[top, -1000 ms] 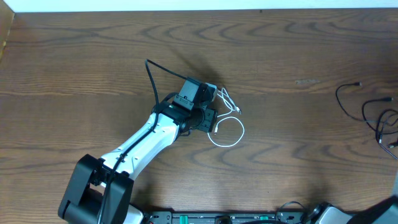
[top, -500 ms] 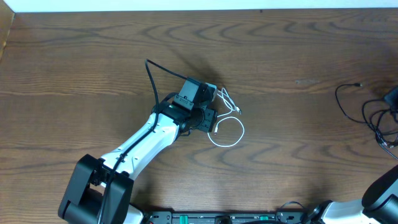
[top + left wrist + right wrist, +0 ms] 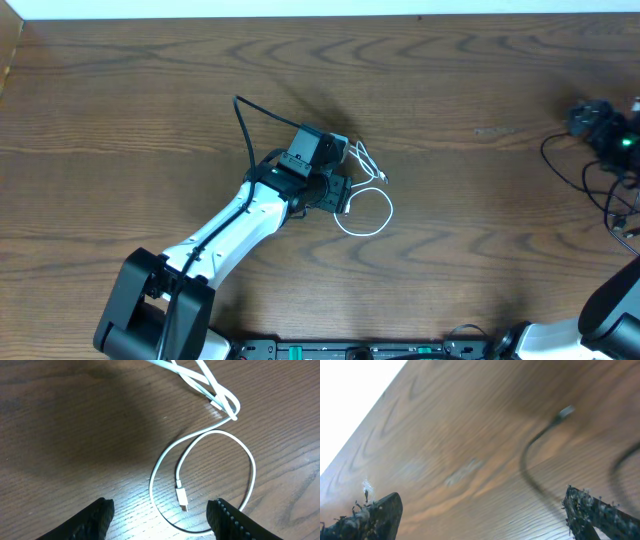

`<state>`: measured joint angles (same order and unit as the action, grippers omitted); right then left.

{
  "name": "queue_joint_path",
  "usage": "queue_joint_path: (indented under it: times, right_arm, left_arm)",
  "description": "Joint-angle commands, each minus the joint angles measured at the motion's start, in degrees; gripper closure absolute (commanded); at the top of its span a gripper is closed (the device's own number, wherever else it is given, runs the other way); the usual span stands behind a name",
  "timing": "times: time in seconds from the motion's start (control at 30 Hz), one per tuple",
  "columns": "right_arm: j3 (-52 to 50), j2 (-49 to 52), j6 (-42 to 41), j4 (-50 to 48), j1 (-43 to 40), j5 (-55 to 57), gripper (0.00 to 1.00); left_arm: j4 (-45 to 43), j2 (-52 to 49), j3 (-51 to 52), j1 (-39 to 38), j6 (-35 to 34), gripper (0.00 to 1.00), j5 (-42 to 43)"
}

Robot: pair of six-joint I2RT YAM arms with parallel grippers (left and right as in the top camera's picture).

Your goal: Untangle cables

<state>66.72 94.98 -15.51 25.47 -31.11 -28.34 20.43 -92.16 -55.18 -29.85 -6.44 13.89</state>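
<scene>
- Left pincer: jaws spread wide, nothing between them, hovering over the wood table.
- White cable: lies flat just ahead of the left pincer. One open round loop sits between the lines of the two fingers. Its small plug end points back toward the pincer from inside the loop.
- Beyond the loop, farther from the pincer, the same cord doubles over into a tight narrow fold of several strands.
- Right pincer: jaws also spread, empty, with some pale fluff on the finger edges.
- Black cable: just ahead of the right pincer, curving away to a small plug. The rest runs off to the pincer's right side; the wrist view is blurred.
- Overhead, the black cable is well apart from the white one; the two do not cross.
- Judgement: separation of the two cords looks done, and loosening each cord's own loops is the step in hand.
- Next move, left side: descend until the fingertips meet the wood, then pinch a single strand of the loop.
- Material note: thin, smooth, limp cords that lie flush on grained wood, so they are easy to miss or drag.
</scene>
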Motion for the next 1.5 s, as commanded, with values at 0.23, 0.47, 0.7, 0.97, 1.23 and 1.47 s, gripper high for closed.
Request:
queue_joint_path:
  times: [0.23,0.47,0.7,0.97,1.23,1.47]
  right_arm:
    - [0.92,0.48,-0.11,7.89,13.11,1.62,0.01]
    - [0.87,0.61,2.78,11.34,22.8,3.76,0.01]
    - [0.87,0.61,2.75,12.72,29.0,7.91,0.04]
    - [0.87,0.61,2.71,12.79,31.41,7.89,0.14]
    - [0.87,0.61,2.71,12.96,31.61,7.89,0.15]
    - [0.87,0.61,2.73,14.32,31.69,7.85,0.13]
  left_arm:
    - [-1.88,0.55,-0.17,-0.13,-0.74,0.24,8.28]
    - [-8.28,0.55,-0.17,-0.13,-0.81,0.23,12.48]
    - [-14.21,-0.57,-0.17,-0.13,-4.48,0.23,9.99]
    - [-21.0,-5.68,-0.17,-0.26,-16.13,0.33,6.21]
    - [-22.51,-7.91,-0.17,-0.87,-17.9,0.76,7.56]
    - [-23.5,-6.16,-0.17,-0.22,-16.46,0.93,12.13]
